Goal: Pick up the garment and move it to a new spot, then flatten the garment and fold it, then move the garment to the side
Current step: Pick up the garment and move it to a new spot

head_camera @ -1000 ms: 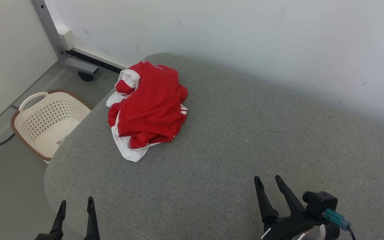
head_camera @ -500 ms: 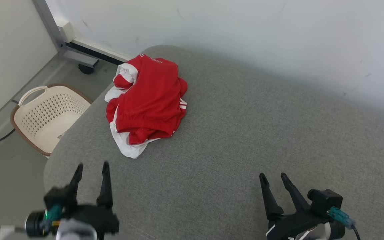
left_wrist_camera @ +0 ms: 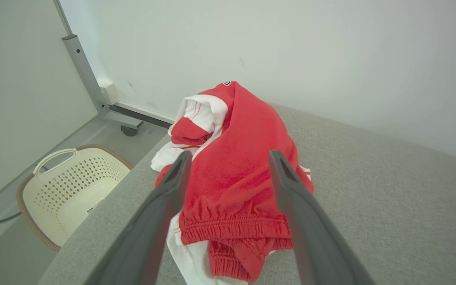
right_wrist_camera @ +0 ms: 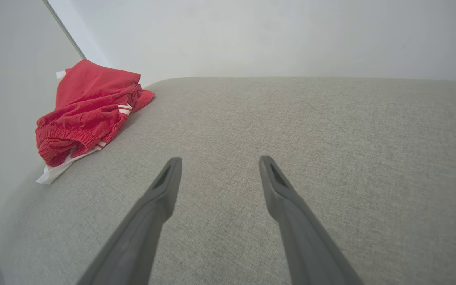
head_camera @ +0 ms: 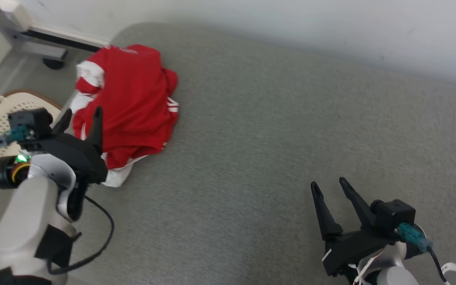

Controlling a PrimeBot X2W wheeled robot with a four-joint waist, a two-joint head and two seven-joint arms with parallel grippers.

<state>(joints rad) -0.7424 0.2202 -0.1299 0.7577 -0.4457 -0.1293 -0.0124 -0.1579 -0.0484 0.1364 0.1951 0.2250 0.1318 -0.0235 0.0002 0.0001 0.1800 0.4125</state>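
Garment [head_camera: 129, 95] is seen heaped at the far left corner of the surface [head_camera: 271, 138], the left hand [head_camera: 83, 110] held spread wide and empty beside it, the right hand [head_camera: 327, 182] likewise, well apart

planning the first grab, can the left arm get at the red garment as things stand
Probably yes: the left gripper hangs close to the garment, jaws open and framing its red heap in the left wrist view, with nothing between them on the grey cushion.
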